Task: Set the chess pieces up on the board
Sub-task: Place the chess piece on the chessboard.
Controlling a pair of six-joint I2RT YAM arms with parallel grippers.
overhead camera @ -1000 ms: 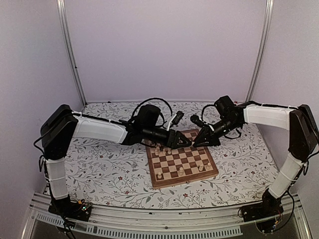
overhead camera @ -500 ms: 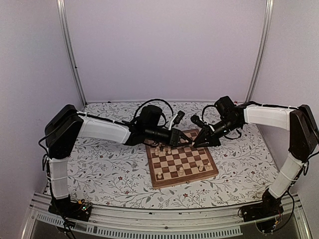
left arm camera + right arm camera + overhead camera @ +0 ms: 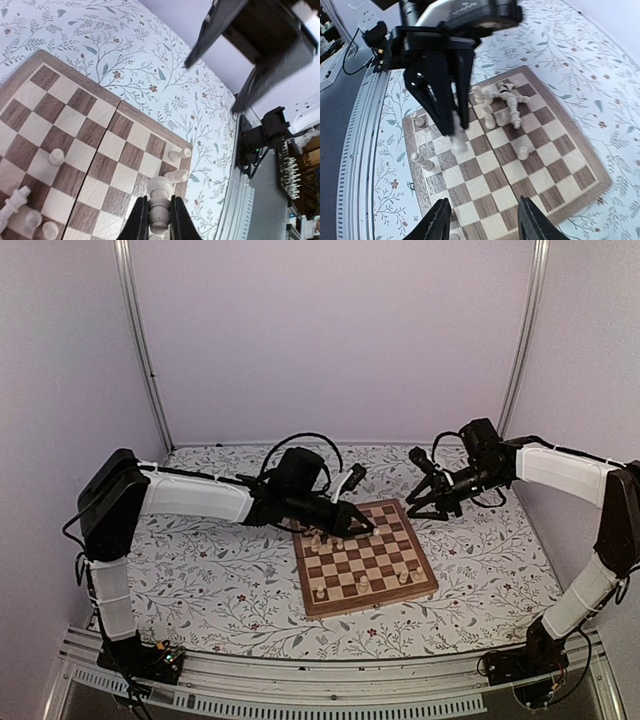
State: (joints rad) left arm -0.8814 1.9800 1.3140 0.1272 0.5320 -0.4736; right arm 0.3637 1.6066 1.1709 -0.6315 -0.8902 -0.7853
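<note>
Pinching one chess piece (image 3: pixel 159 192) just over the board (image 3: pixel 75 120), our left claw (image 3: pixel 159 217) was clamped on it; the right claw (image 3: pixel 484 210) hung wide open and empty nearby. We figured it was light, hard, slick and tippy, so best taken round the narrow stem.

Over the board (image 3: pixel 372 562), the left gripper (image 3: pixel 362 526), pinched on a pale piece (image 3: pixel 159 207), blocks the 12 o'clock edge. Its arm (image 3: pixel 200 498) bars any approach from 10 o'clock. Toppled chess pieces (image 3: pixel 504 102) crowd the 10 o'clock corner, and single pieces (image 3: pixel 363 583) dot the near rows from 8 round to 3 o'clock. The centre squares lie open. The right gripper (image 3: pixel 420 507), jaws spread, hangs just off the 1 o'clock corner. The floral tabletop (image 3: pixel 220 580) gives room at 6 and 9 o'clock.
</note>
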